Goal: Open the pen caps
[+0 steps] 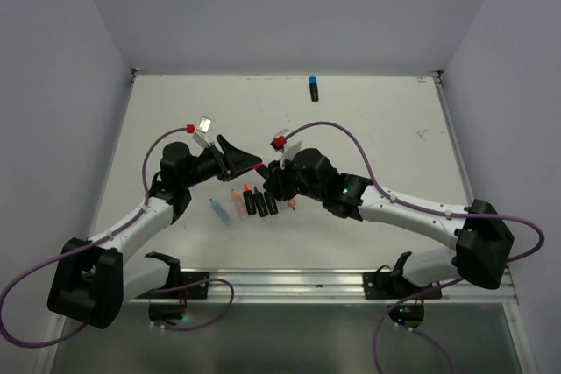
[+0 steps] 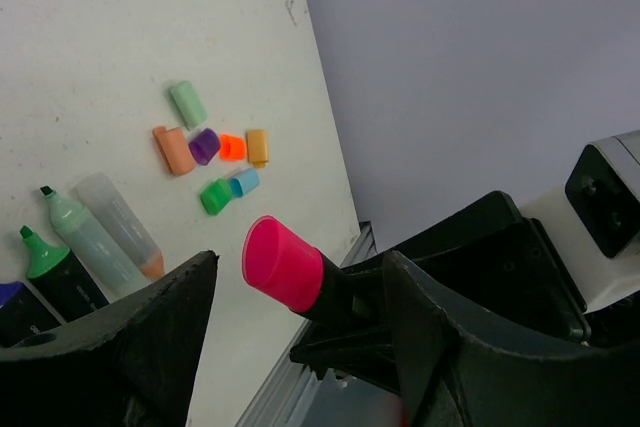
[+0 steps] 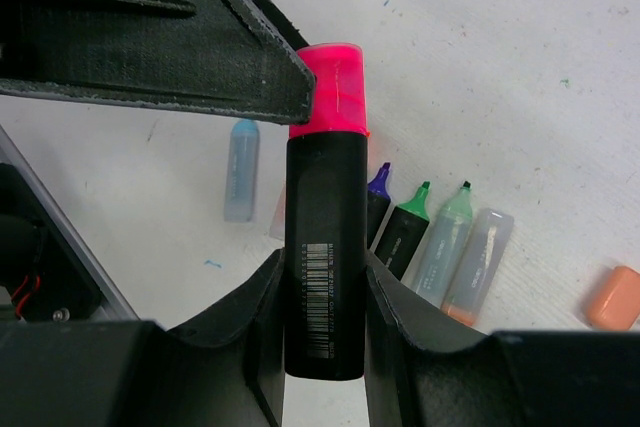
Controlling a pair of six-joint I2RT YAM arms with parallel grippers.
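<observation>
Now the pink cap (image 2: 283,264) sits on the end of a black pen (image 3: 325,277), and it lies right in the gap between the two fingers of the left hand (image 1: 241,157). In the left wrist view one finger is at 9 o'clock of the cap and the other at 3 o'clock, with some free space on each side. In the right wrist view one left finger crosses in front of the cap at 10 o'clock; I cannot tell if it really touches.

The two hands meet above the middle of the counter (image 1: 394,129), well apart from every edge. Just at 6 o'clock of this meeting place lie the uncapped pens (image 1: 254,201) in a short row. The loose caps (image 2: 204,146) lie together in a small group on the counter, at 11 o'clock of the pink cap in the left wrist view. A blue-capped pen (image 1: 313,88) is alone near the far edge, at 12 o'clock. The far half of the counter is mostly bare.

The left hand is wide open and grips nothing. The right hand (image 1: 266,179) is closed tightly on the black pen body, one finger on each side, and the capped end points to the left hand.
</observation>
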